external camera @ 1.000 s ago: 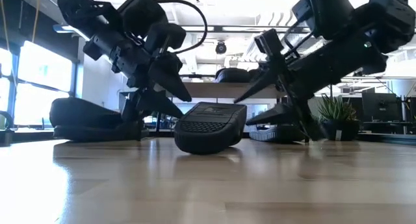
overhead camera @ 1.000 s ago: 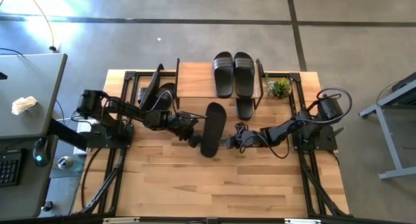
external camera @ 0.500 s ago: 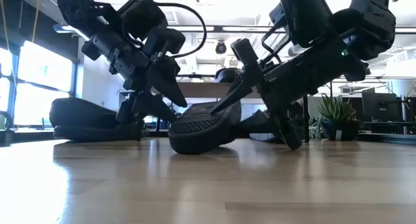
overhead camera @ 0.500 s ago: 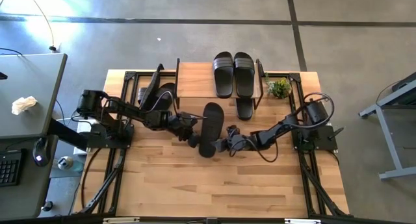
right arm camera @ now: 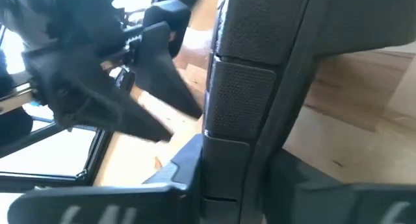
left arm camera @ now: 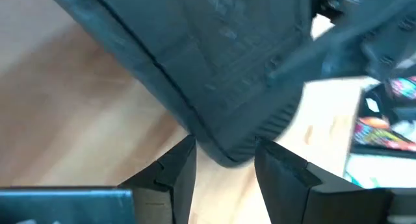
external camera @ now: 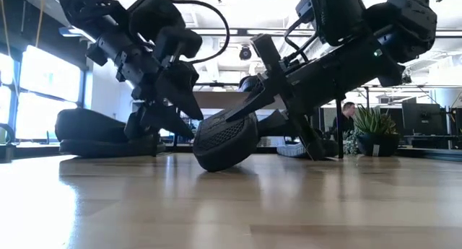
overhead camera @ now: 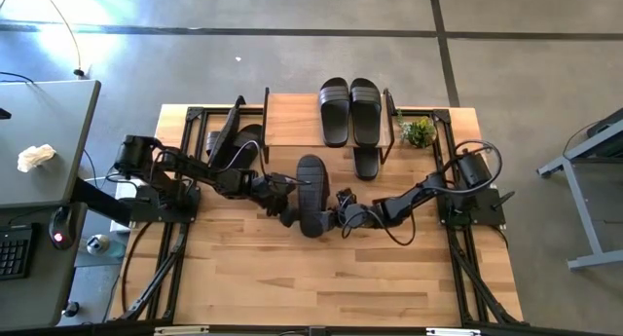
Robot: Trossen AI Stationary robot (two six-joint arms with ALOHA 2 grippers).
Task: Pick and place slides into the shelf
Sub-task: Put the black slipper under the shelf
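In front of the shelf (overhead camera: 292, 117), both grippers flank a tilted slide (overhead camera: 310, 193): right gripper (overhead camera: 337, 215) clamps its edge, left gripper (overhead camera: 289, 211) spread beside it.

An open-plan office or lab: a bare concrete floor (overhead camera: 292, 63), a grey desk (overhead camera: 44, 141) with a keyboard (overhead camera: 14, 253) beside the wooden worktop (overhead camera: 311, 278), ceiling lights, large windows (external camera: 29, 90), and a person (external camera: 349, 110) seated among monitors (external camera: 415, 119).
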